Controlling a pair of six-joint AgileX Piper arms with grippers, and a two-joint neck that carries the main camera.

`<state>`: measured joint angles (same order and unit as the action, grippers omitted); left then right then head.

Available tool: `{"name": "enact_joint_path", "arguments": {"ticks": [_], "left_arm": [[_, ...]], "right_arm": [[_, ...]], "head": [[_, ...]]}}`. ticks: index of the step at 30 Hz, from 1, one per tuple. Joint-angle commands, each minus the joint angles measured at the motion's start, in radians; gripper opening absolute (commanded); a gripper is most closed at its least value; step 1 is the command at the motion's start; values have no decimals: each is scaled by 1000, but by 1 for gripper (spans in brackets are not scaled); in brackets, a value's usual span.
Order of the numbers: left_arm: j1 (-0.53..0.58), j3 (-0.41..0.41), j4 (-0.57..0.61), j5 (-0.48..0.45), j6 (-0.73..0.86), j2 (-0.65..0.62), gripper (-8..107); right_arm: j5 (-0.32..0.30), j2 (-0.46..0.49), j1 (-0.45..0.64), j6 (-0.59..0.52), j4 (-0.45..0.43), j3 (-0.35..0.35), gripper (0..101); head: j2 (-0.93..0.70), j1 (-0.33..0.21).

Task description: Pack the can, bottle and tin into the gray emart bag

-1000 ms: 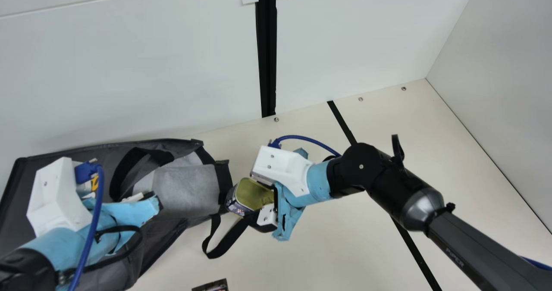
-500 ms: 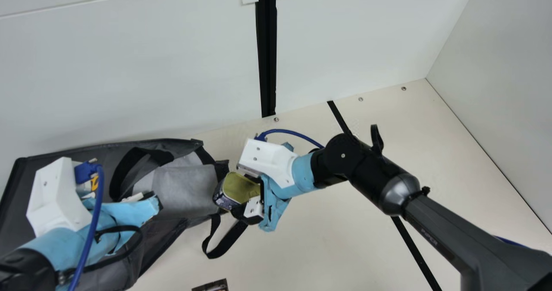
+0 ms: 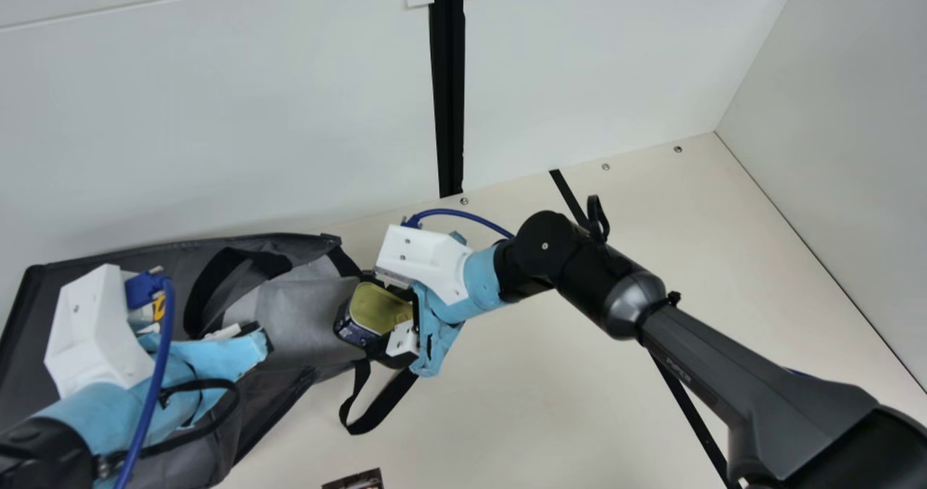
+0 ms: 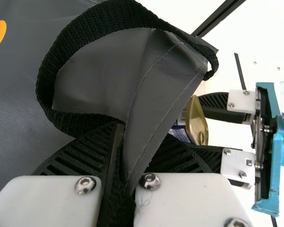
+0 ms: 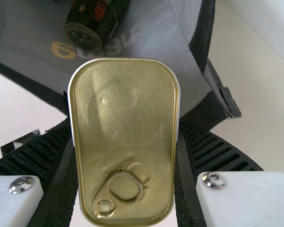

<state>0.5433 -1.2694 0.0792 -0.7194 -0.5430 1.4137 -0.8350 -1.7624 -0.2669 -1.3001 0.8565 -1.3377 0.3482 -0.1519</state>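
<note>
In the main view my left gripper [image 3: 253, 333] is over the gray emart bag [image 3: 311, 322], which lies with its mouth facing right. The left wrist view has this gripper [image 4: 125, 137] shut on the bag's gray edge [image 4: 156, 104], beside a black handle. My right gripper [image 3: 376, 322] holds the gold-topped tin [image 3: 376, 308] at the bag's mouth. From the right wrist view, the tin [image 5: 125, 132] is clamped between both fingers of this gripper [image 5: 125, 146], and a dark can [image 5: 92, 26] lies inside the bag beyond it.
A black strap [image 3: 380, 413] loops out onto the cream table [image 3: 550, 402] below the bag's mouth. A small dark item [image 3: 355, 480] sits at the main view's bottom edge. The white back wall [image 3: 217, 112] rises behind the bag.
My right arm has moved left and slightly up in the main view, bringing the tin from beside the bag's mouth to over its opening edge. The left arm and the bag have stayed still.
</note>
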Motion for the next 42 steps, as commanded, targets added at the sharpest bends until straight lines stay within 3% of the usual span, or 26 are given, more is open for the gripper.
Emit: {"name": "enact_joint_path", "arguments": {"ticks": [1,24,42], "left_arm": [[0,0,0,0,0,0,10],[0,0,0,0,0,0,10],[0,0,0,0,0,0,10]], "right_arm": [[-1,-10,-4,1,1,-14,0],[9,-150,-77,29,8,-184,0],[22,-203,-118,67,18,-254,1]], "head": [[1,-23],[1,-23],[1,-23]]}}
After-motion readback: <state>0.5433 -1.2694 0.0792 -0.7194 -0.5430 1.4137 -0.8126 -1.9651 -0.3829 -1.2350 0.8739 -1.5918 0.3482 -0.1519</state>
